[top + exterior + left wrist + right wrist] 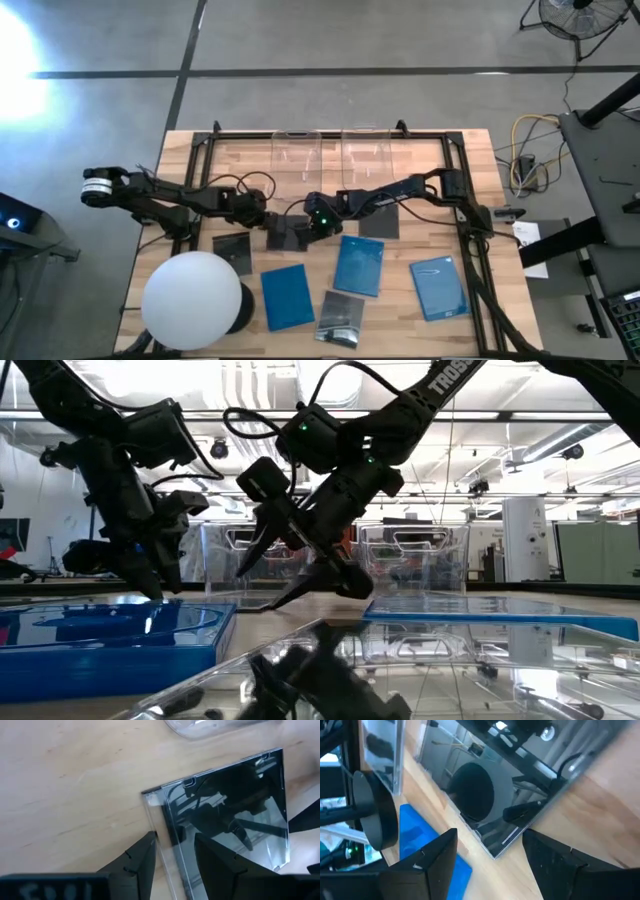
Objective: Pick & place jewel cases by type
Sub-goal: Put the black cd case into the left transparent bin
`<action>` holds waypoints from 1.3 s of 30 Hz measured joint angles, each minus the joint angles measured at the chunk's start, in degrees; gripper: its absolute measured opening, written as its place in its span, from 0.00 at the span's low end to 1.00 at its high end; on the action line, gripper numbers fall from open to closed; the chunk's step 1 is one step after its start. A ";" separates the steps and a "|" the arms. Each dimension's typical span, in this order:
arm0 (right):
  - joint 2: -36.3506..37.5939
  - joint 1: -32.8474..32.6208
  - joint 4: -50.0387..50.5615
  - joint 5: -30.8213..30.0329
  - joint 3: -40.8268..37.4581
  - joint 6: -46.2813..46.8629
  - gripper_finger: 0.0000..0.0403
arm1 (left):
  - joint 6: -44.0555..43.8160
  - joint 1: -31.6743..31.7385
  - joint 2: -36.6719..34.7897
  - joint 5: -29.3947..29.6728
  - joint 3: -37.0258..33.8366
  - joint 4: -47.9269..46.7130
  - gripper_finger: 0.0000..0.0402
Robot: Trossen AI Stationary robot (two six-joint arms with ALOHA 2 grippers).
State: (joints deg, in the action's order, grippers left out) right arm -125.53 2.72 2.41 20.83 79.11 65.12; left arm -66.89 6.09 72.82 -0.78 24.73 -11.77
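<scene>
Dark jewel case [287, 232]: lay flat mid-table, between both grippers.
Left gripper [268, 221]: fingers spread, straddling its edge.
Right gripper [312, 226]: fingers spread over its corner.
Clear bins [297, 155]: looked empty.

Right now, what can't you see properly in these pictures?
- High view: the dark case between the grippers is partly covered by both arms.
- High view: the white sphere hides the table beneath it.
- Left wrist view: the clear bin is cut off by the edge.

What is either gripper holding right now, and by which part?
Nothing is lifted. The left gripper straddles a dark glossy square jewel case's edge; the right gripper is open.
</scene>
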 joint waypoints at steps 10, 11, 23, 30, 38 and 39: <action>3.59 0.14 -1.30 0.69 1.66 -6.02 0.56 | 6.51 -0.04 0.00 -0.72 0.00 -1.79 0.30; 4.31 0.14 -2.10 0.65 1.70 -6.05 0.56 | 7.08 -0.06 0.00 -0.81 0.00 -1.79 0.30; 7.16 -0.02 -3.29 -1.63 2.29 -11.61 0.56 | 9.39 -0.09 -0.59 -2.28 0.48 -2.82 0.30; 7.18 0.11 -3.04 -0.67 2.29 -11.96 0.56 | 14.20 -0.33 -7.22 -4.49 3.55 -12.13 0.30; 7.29 -0.02 -2.96 -0.63 2.29 -12.87 0.56 | 16.06 -0.35 -15.18 -2.00 4.04 -15.06 0.30; 7.33 0.02 -2.25 -1.10 2.29 -12.72 0.56 | 16.21 -0.32 -15.46 -1.03 4.04 -16.96 0.30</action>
State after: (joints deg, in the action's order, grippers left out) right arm -118.20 2.74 0.17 19.74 81.41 52.41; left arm -50.68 5.76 57.35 -1.81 28.77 -28.73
